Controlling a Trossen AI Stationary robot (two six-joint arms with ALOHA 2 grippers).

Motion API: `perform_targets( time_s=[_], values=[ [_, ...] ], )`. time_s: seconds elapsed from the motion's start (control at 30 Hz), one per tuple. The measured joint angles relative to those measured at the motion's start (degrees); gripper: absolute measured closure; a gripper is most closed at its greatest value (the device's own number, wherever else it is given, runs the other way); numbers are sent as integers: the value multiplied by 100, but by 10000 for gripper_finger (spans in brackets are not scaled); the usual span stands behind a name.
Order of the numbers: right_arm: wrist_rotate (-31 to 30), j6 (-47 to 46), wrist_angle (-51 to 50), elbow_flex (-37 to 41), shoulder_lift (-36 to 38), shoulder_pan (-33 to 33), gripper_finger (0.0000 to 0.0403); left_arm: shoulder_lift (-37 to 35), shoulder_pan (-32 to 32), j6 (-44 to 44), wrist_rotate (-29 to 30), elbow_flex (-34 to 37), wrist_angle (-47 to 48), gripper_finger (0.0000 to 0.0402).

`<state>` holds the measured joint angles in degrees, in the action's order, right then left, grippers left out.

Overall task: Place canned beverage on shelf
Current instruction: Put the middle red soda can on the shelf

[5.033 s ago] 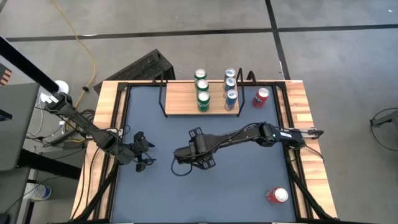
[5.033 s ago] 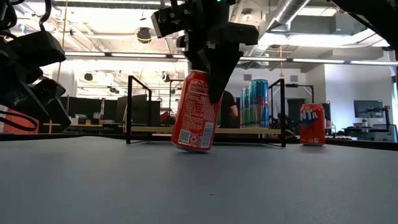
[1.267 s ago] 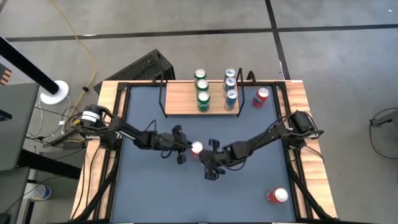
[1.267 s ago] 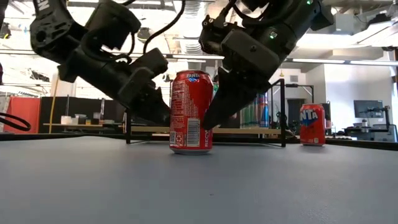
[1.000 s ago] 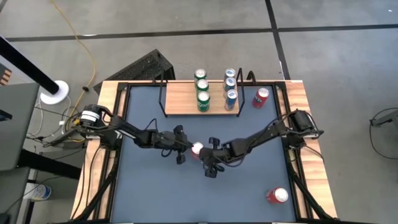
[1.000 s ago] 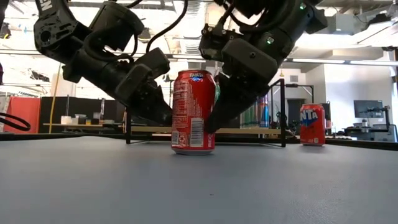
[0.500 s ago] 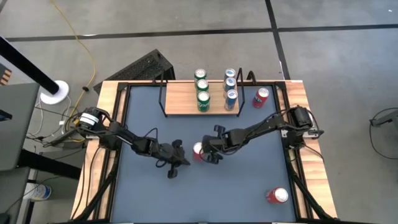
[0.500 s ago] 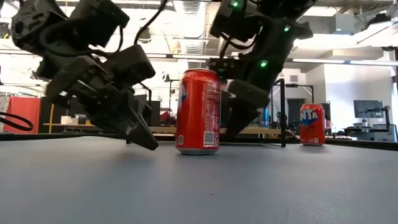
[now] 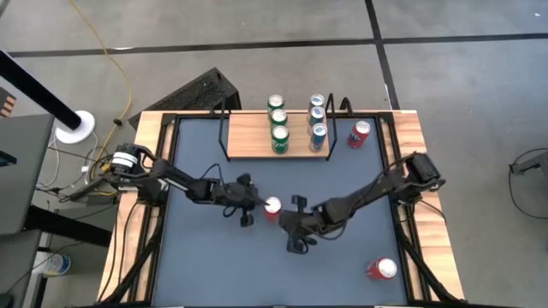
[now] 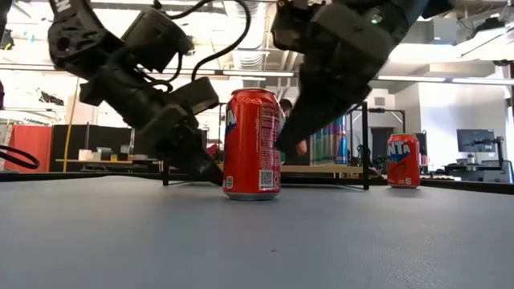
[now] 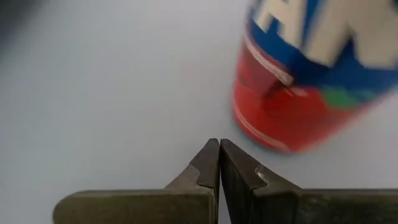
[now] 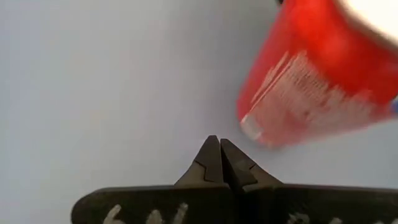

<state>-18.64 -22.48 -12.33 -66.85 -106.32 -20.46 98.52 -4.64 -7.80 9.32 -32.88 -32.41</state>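
A red can (image 9: pixel 272 206) stands upright on its base at the middle of the dark tabletop. My left gripper (image 9: pixel 257 205) is shut, its tips low at the can's left side (image 11: pixel 219 144). My right gripper (image 9: pixel 286 219) is also shut, with its tips just near and right of the can (image 12: pixel 219 142). In both wrist views a small gap shows between the tips and the can's foot (image 11: pixel 261 134). The shelf (image 9: pixel 253 141), a light-wood board in a black wire frame, stands at the far edge with green cans (image 9: pixel 278 130) and blue cans (image 9: pixel 318 120) on it.
Another red can (image 9: pixel 360 134) stands right of the shelf. A third red can (image 9: pixel 382 269) stands at the near right corner. A raised wooden rim (image 9: pixel 163 162) with black rails borders the table. Bare tabletop lies between the middle can and the shelf.
My left gripper swung off toward the near edge and came back to the can's left side. My right gripper went toward the far edge past the can, then back to its near right. Both stayed shut. The can stayed upright but has turned about its axis, showing another part of its label.
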Motion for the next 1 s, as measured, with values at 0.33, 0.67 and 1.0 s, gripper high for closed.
perform_targets(
  time_s=[0.33, 0.67, 1.0],
  values=[
    [-84, 66, 238, 37, -83, 165, 403, 9, 85, 250, -505, -409, -29, 401],
    [208, 499, -96, 70, -80, 553, 403, -16, -263, -17, -236, -424, 669, 401],
    [217, 740, -337, 72, -85, 1065, 403, -107, -727, -307, -40, -418, 1446, 401]
  ],
)
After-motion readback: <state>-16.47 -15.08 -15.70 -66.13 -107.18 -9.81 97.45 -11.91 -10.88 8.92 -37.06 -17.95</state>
